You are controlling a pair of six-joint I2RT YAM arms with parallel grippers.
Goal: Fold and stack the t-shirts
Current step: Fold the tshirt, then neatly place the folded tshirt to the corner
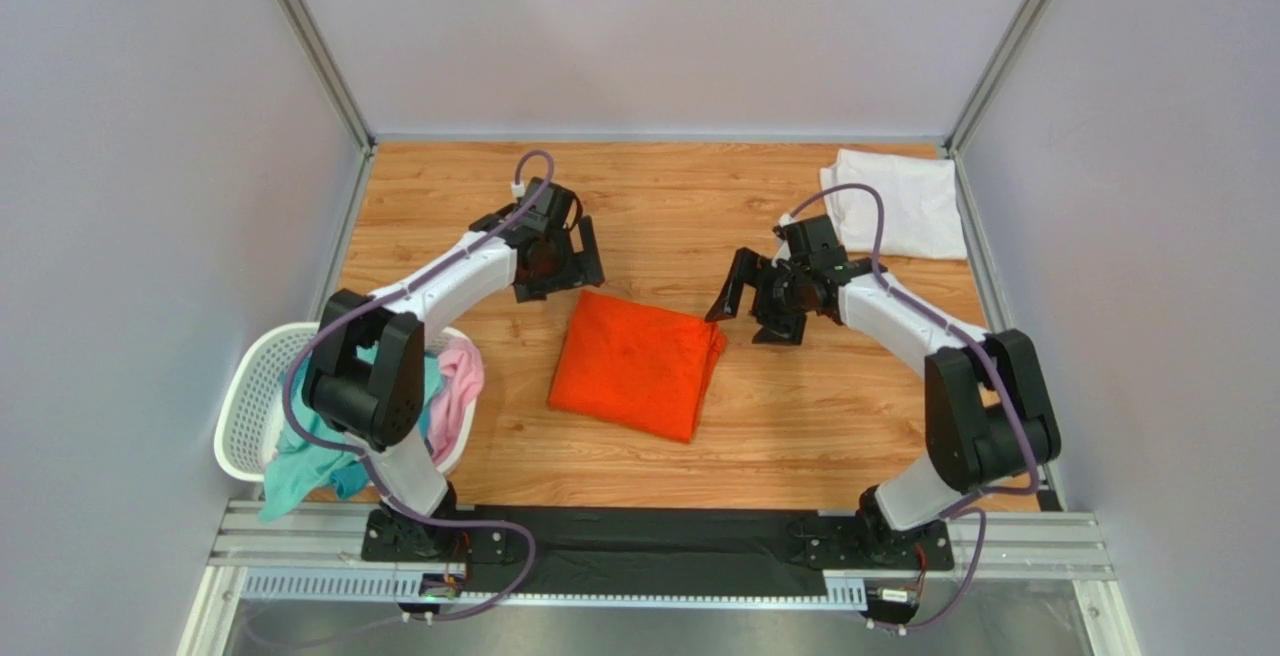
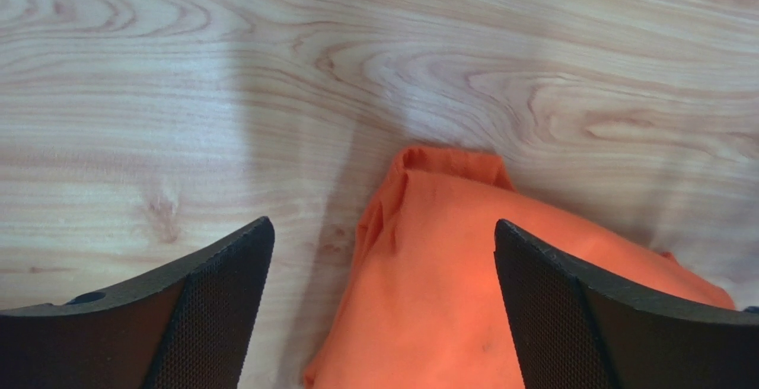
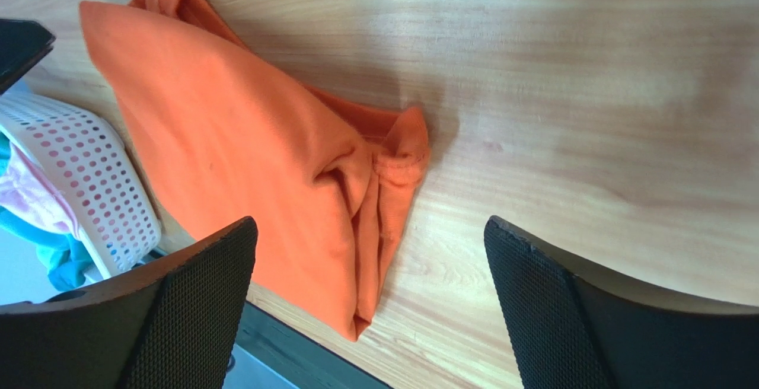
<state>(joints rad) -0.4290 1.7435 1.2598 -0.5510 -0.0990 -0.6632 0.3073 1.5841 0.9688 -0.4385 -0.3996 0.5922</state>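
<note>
1 folded orange t-shirt is laid at the centre of the table, flanked at its far corners by the left end effector and right end effector. Both are spread wide and empty. The left is judged nearer, with a corner framed between its fingers.

Bright, even, diffuse light from overhead; no hard glare. Overhead view is sharp, with soft shadows on the bench just beside the orange t-shirt. Left wrist view: wood beyond the shirt washed pale, faint shadow bands left of it. Right wrist view: soft shadow right of the shirt's bunched corner.
</note>
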